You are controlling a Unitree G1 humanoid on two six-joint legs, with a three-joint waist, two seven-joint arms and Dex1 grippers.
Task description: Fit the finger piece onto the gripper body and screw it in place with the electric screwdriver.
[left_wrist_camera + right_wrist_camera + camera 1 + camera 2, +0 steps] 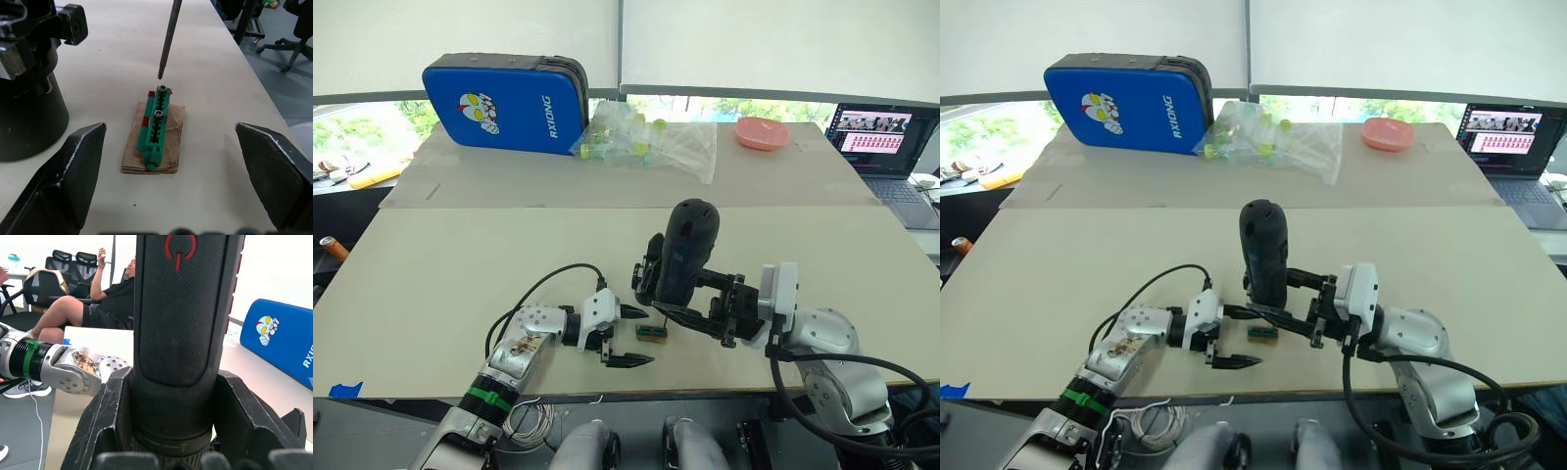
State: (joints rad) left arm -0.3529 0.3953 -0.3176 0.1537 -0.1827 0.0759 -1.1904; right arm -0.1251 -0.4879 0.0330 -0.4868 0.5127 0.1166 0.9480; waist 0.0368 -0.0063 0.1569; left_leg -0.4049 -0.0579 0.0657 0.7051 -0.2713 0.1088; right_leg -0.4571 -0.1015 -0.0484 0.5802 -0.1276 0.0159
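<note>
My right gripper (677, 294) is shut on the electric screwdriver (685, 255), a thick black tool held upright over the near table. Its thin metal bit (168, 39) points down, the tip just above the end screw of a small green block (155, 125) lying on brown card. My left gripper (628, 337) is open just left of that block (653, 333), one finger on each side of it in the left wrist view. A chunky black mechanical piece, the gripper body (644, 272), stands right behind the screwdriver. The finger piece is on the gripper body.
At the back of the table (460, 284) lie a blue zip case (504, 103), a clear bag of small bottles (641, 137) and a pink bowl (763, 132). A laptop (886, 137) sits far right. A person (98, 298) sits beyond the table's left end.
</note>
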